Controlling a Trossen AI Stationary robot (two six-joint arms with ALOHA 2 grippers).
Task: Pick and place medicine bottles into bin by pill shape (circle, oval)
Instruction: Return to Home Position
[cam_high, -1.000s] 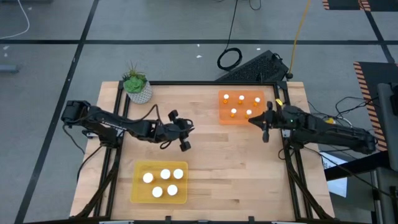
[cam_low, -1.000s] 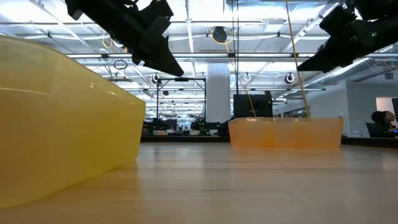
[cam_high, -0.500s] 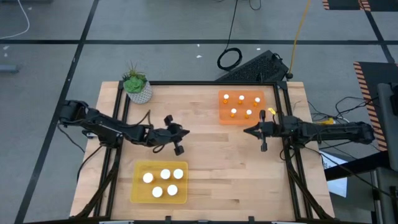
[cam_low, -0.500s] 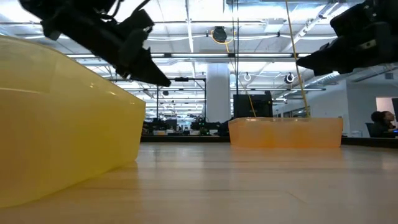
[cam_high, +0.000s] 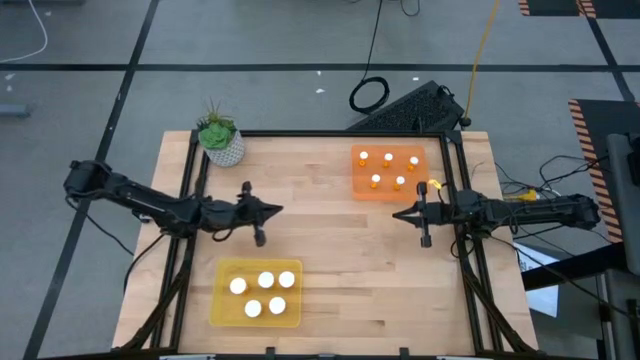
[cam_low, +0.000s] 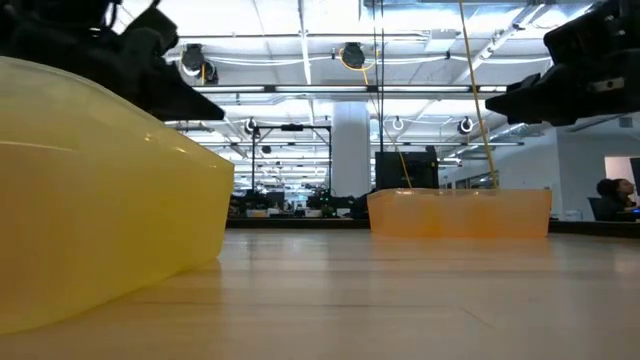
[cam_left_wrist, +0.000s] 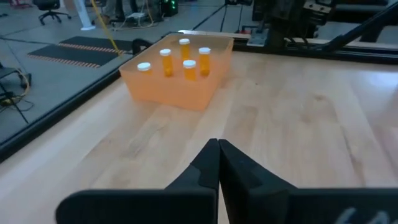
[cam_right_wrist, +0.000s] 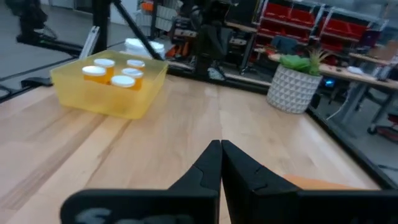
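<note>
Several medicine bottles (cam_high: 263, 294), orange with white caps, stand upright in the yellow bin (cam_high: 222, 308) near the table's front left. Several more bottles (cam_high: 388, 168) stand in the orange bin (cam_high: 362, 190) at the far right. My left gripper (cam_high: 278, 209) hovers shut over the bare table's left middle, above the yellow bin's far side, its shut fingers (cam_left_wrist: 218, 149) pointing toward the orange bin (cam_left_wrist: 177, 87). My right gripper (cam_high: 396, 214) hovers shut just off the orange bin's near edge, pointing toward the yellow bin (cam_right_wrist: 109, 93). Neither holds anything.
A white pot with a green plant (cam_high: 220, 140) stands at the far left corner. A black frame rail (cam_high: 340, 134) runs along the table's edges. Bare wood (cam_high: 340, 250) lies between the two bins. The low view shows the yellow bin (cam_low: 100, 200) close and the orange bin (cam_low: 458, 212) farther off.
My left gripper has drawn back toward the table's left edge, closing and staying clear of the table. My right gripper has shifted a little toward the near edge as its arm straightened out level. The bottles and bins have stayed where they were.
</note>
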